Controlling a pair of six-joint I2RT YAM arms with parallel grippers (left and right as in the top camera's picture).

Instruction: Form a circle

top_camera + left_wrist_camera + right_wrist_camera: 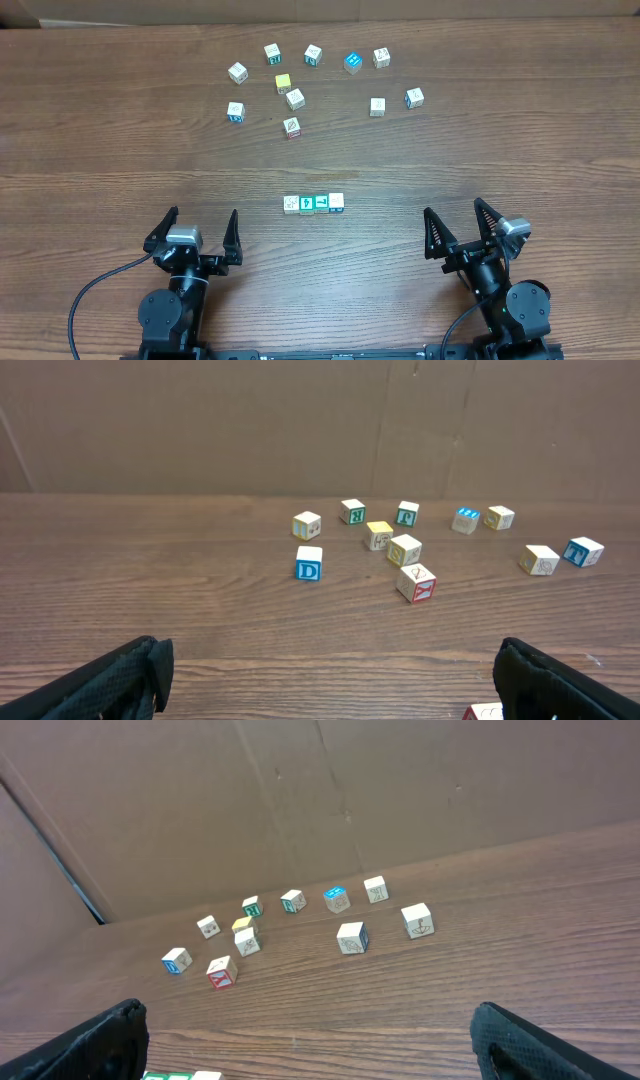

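Note:
Several small letter blocks lie scattered across the far half of the table, among them a yellow block (283,83), a bright blue one (352,62) and a red-edged one (291,127). A short row of blocks (314,204) sits side by side at mid-table. My left gripper (203,214) stands open near the front edge, left of the row, with nothing between its fingers. My right gripper (454,208) is open too, right of the row, and empty. The left wrist view shows the blue D block (309,563) and red X block (416,582) far ahead of the left gripper (330,685).
A brown cardboard wall (320,420) closes off the far side of the wooden table (100,150). In the right wrist view, the right gripper (310,1045) looks over the scattered blocks (350,937), with the row's end (180,1075) at the bottom left.

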